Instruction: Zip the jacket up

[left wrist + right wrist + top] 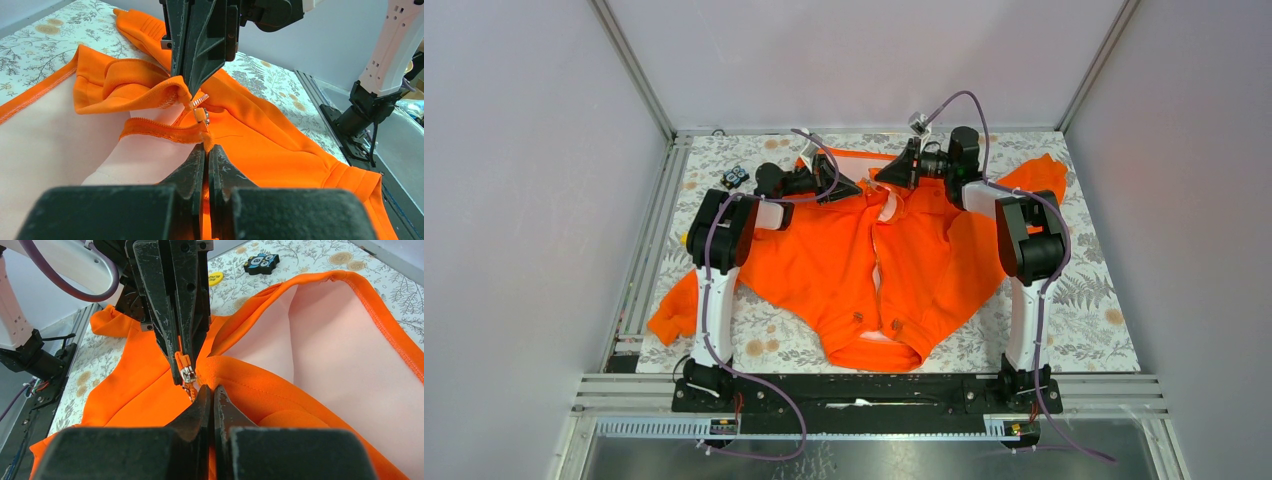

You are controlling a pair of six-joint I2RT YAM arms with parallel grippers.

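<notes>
Jacket (824,265), bright orange fabric with pale lining, lay spread mid-table on the floral-patterned table cover (1104,290), hem at 12 o'clock, collar at 6. Left gripper (206,150) was clenched on the orange pull of the silver zipper slider (187,374); right gripper (210,390) pinched the fabric edge just beside it. Slack lining near the teeth could jam the slider, or the thin pull could slip free. No writing was legible; print on the yellow disc (215,277) was too small to read.
</notes>
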